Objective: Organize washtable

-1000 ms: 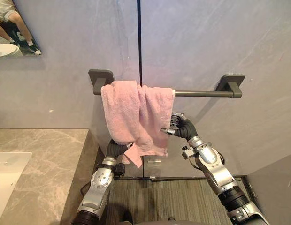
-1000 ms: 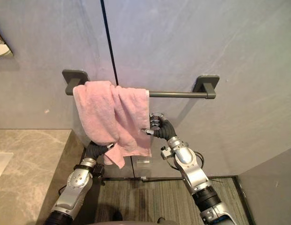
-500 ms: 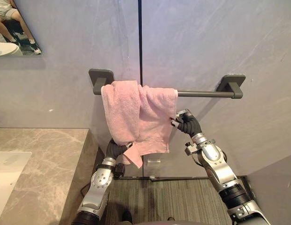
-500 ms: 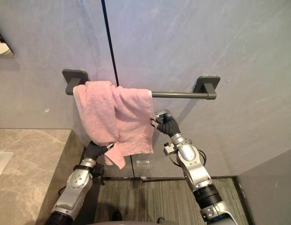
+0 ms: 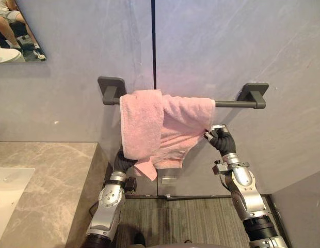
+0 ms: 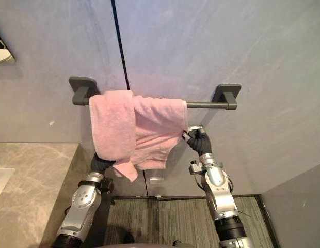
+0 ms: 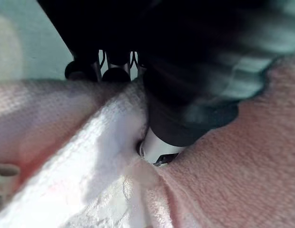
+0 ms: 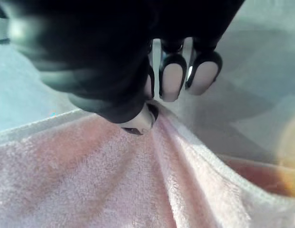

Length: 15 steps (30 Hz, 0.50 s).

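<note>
Towel bar (image 5: pixel 233 103) is on the wall (image 5: pixel 227 46) ahead. The towel (image 5: pixel 160 126) hangs over the bar's left half. My right hand (image 5: pixel 220 139) pinches the towel's right edge just under the bar. My left hand (image 7: pixel 185 95) grips its lower left part from beneath. Counter (image 5: pixel 51 175) with sink (image 5: pixel 8 191) is lower left, with the mirror (image 5: pixel 15 31) above.

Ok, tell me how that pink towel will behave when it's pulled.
Probably floppy: the pink towel sags in folds over the rail. Likely light, since the right hand pinches one edge taut. It may slide, being only draped.
</note>
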Tool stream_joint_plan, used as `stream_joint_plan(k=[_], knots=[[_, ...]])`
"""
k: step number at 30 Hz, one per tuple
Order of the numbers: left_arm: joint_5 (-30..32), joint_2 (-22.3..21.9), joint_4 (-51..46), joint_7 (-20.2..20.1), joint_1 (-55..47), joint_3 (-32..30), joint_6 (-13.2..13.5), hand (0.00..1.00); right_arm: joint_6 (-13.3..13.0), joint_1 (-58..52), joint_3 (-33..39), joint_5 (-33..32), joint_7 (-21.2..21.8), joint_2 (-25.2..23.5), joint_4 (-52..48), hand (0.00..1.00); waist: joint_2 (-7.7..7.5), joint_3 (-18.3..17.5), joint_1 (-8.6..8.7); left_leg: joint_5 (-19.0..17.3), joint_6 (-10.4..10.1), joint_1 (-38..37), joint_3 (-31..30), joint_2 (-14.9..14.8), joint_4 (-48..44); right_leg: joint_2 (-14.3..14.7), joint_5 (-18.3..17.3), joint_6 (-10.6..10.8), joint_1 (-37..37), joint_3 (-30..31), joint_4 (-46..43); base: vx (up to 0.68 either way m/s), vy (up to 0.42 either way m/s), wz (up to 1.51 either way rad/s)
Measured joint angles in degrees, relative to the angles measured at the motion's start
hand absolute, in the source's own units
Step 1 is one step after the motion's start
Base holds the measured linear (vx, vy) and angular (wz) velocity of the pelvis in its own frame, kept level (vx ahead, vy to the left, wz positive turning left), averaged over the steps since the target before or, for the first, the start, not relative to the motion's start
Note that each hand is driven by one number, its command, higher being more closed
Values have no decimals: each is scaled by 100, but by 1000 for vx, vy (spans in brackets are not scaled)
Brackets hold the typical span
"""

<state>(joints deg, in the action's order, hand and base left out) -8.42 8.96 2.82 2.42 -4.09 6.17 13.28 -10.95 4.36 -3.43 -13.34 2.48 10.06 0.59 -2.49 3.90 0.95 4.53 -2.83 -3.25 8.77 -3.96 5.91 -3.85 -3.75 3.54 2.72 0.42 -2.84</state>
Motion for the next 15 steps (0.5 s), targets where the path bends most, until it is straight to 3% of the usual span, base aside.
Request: stream_joint_plan(k=[8, 15], knots=[[-74, -225, -231, -142, -138, -14, 70, 100, -4, -181, 373, 1, -7, -251, -38, 100, 16, 10, 72, -7, -7, 0, 0, 2, -2, -3, -1, 1, 5, -3, 15, 0, 0, 0], [-112, -444, -229, -372, -156, -10, 68, 100, -4, -276, 702, 4, -7, -291, -183, 100, 122, 74, 125, -11, -8, 17, -12, 6, 0, -9, -3, 6, 0, -15, 21, 0, 0, 0]])
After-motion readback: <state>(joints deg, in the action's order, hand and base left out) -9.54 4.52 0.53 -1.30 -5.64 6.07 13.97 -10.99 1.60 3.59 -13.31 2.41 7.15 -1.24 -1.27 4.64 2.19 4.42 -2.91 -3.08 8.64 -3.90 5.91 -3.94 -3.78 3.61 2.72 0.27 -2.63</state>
